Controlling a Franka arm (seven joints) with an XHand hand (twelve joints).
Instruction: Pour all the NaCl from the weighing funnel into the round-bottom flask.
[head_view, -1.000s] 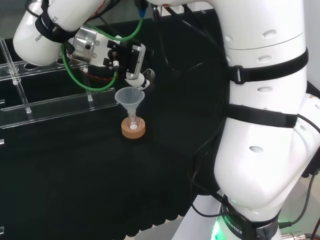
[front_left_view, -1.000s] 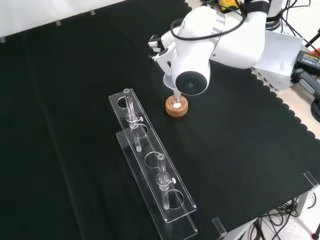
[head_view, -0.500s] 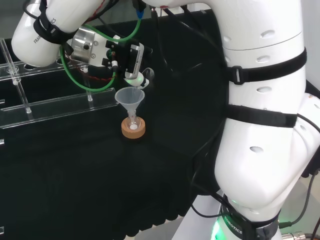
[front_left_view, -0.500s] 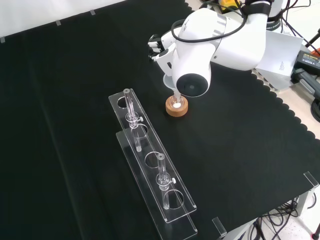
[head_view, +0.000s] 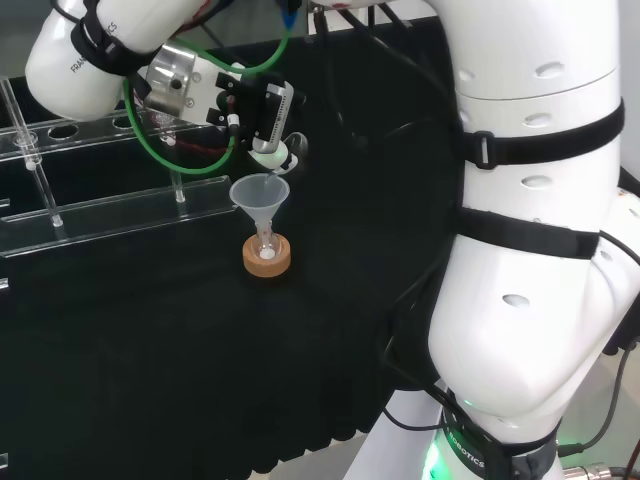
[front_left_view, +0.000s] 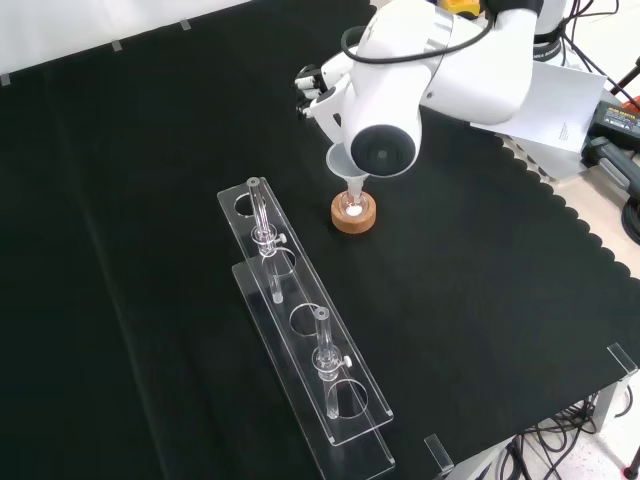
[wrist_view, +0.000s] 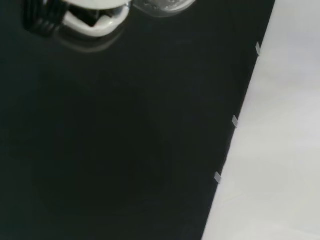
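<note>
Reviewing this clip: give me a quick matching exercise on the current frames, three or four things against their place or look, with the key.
Things:
1. clear funnel
2. cork ring
3. hand
4. clear rack

Places or looks:
A. lies on the black cloth under the flask, tan in colour
B. above and just behind the funnel's mouth in the head view
C. stands upright with its stem going down towards the cork ring
D. long, with round holes, nearer the camera than the cork ring in the front view

Pairs: 1-C, 2-A, 3-B, 4-D
</note>
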